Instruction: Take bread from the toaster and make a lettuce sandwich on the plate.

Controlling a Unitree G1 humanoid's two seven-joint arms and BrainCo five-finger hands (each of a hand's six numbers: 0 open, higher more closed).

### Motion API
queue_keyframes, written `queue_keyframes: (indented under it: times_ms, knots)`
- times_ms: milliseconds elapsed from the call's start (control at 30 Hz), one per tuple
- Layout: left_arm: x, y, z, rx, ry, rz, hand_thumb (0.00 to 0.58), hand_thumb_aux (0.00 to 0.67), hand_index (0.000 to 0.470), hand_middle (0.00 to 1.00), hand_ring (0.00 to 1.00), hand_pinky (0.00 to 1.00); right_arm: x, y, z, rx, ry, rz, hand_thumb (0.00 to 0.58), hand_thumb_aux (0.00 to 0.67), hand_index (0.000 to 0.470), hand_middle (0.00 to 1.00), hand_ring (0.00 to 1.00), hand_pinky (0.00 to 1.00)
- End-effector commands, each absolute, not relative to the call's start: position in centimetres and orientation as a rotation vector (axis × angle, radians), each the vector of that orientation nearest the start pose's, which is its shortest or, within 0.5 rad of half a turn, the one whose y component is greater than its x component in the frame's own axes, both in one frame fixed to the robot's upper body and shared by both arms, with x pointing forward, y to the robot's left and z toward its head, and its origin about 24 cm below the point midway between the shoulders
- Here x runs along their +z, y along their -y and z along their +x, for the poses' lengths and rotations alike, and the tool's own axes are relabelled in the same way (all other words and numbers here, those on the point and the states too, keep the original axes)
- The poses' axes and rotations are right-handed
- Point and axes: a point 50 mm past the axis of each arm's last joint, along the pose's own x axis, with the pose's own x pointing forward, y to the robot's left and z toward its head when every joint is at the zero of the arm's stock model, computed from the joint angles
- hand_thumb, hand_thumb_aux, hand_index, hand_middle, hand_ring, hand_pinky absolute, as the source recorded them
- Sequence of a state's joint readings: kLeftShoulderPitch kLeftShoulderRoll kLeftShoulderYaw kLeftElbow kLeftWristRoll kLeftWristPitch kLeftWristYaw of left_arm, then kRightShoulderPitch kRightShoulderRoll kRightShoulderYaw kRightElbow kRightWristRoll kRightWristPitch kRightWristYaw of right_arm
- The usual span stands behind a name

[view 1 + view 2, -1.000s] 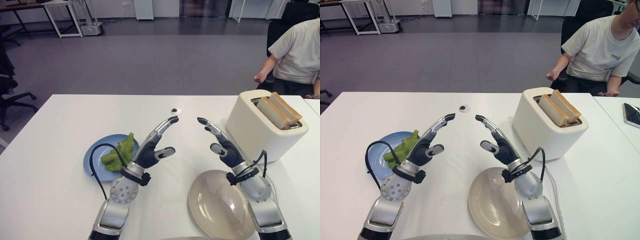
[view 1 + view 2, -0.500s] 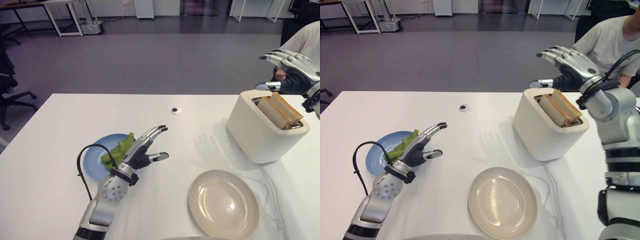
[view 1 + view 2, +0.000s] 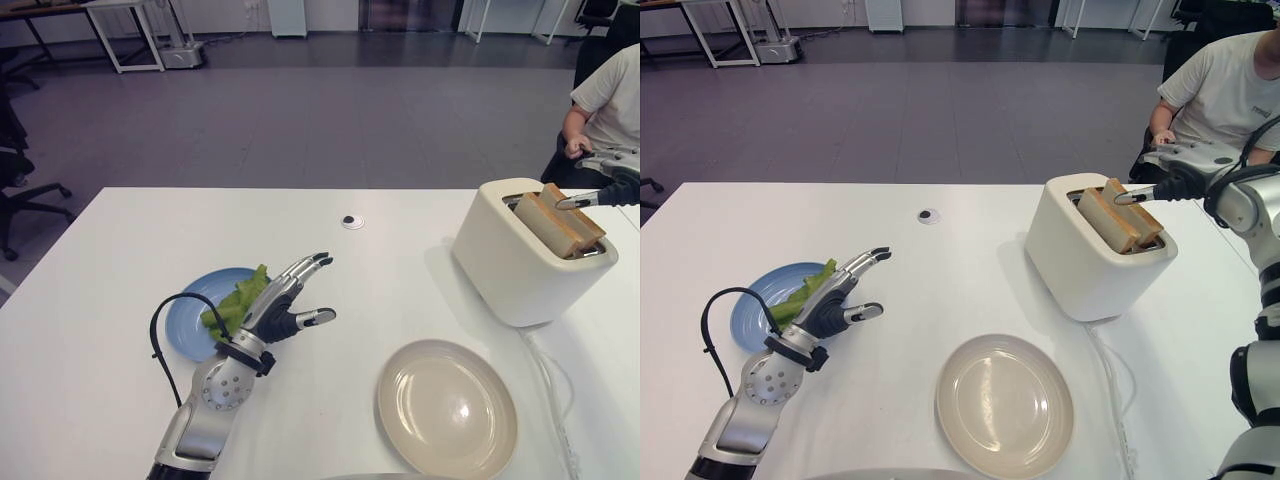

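Note:
Two toast slices [image 3: 1120,218] stand upright in the slots of a cream toaster [image 3: 1090,270] at the right of the white table. My right hand [image 3: 1185,165] hovers just behind and right of them, open and flat, with one fingertip [image 3: 1128,198] at the top of the rear slice. An empty beige plate [image 3: 1005,405] lies near the front, left of the toaster. At the left, a green lettuce leaf [image 3: 238,303] rests on a blue plate [image 3: 190,335]. My left hand [image 3: 275,310] is held open, low, beside the lettuce's right edge.
A small black-and-white disc [image 3: 350,221] lies at mid-table toward the back. The toaster's white cord [image 3: 548,375] runs forward along the right side of the beige plate. A grey curved rim [image 3: 370,477] peeks in at the bottom edge.
My right hand rose from beside the beige plate to above the toaster, then dropped to the right of the toast. My left hand drew back toward the lettuce plate.

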State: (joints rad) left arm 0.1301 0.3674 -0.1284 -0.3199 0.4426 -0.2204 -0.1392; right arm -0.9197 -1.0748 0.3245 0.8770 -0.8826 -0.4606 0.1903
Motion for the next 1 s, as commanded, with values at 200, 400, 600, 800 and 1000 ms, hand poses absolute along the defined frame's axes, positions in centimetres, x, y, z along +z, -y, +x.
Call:
queue_keyframes:
  times_ms: [200,400,600,800,1000]
  knots:
    - [9.5,-14.9,21.3,-0.356,0.352,0.82,0.0,0.0,0.0,0.0,0.0,0.0,20.2,33.2,35.1,0.229,-0.128,-1.925,0.58,0.67,0.47,0.0,0.0,0.0]
    - [9.5,-15.0,21.2,-0.343,0.353,0.817,0.0,0.0,0.0,0.0,0.0,0.0,20.2,32.8,35.4,0.233,-0.099,-1.906,0.58,0.67,0.47,0.0,0.0,0.0]
    - [9.5,-15.1,21.3,-0.326,0.354,0.821,0.0,0.0,0.0,0.0,0.0,0.0,20.7,32.5,35.7,0.202,-0.063,-1.89,0.58,0.67,0.47,0.0,0.0,0.0]
    - [10.1,-15.7,21.7,-0.258,0.37,0.811,0.0,0.0,0.0,0.0,0.0,0.0,29.2,31.6,35.6,-0.171,0.316,-1.644,0.58,0.67,0.47,0.0,0.0,0.0]
    - [10.1,-16.7,22.1,-0.234,0.349,0.802,0.0,0.0,0.0,0.0,0.0,0.0,35.5,29.1,33.5,-0.099,0.625,-0.975,0.58,0.67,0.47,0.0,0.0,0.0]
